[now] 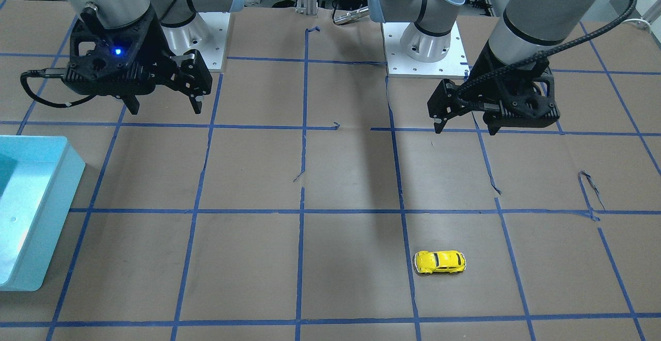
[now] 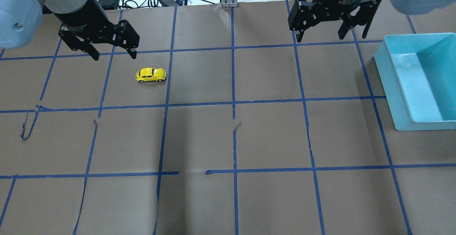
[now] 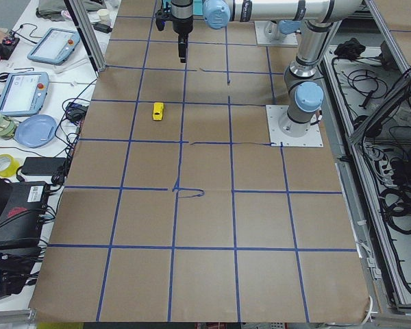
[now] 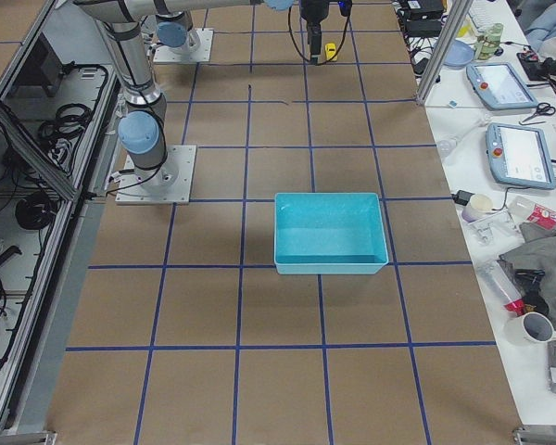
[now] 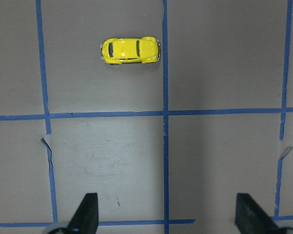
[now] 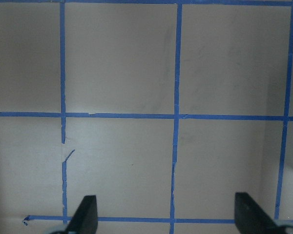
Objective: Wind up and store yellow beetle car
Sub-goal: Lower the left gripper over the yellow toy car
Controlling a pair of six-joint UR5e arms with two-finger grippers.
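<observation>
The yellow beetle car stands on its wheels on the brown paper, on my left half of the table. It also shows in the front view, the left wrist view and the left side view. My left gripper hangs open and empty in the air, above and to the left of the car. My right gripper hangs open and empty over the far right of the table, left of the teal bin. The bin looks empty.
Blue tape lines form a grid on the paper, torn and lifted in places. The two arm bases stand at the robot's edge. Tablets, cables and cups lie on the side benches beyond the table's far edge.
</observation>
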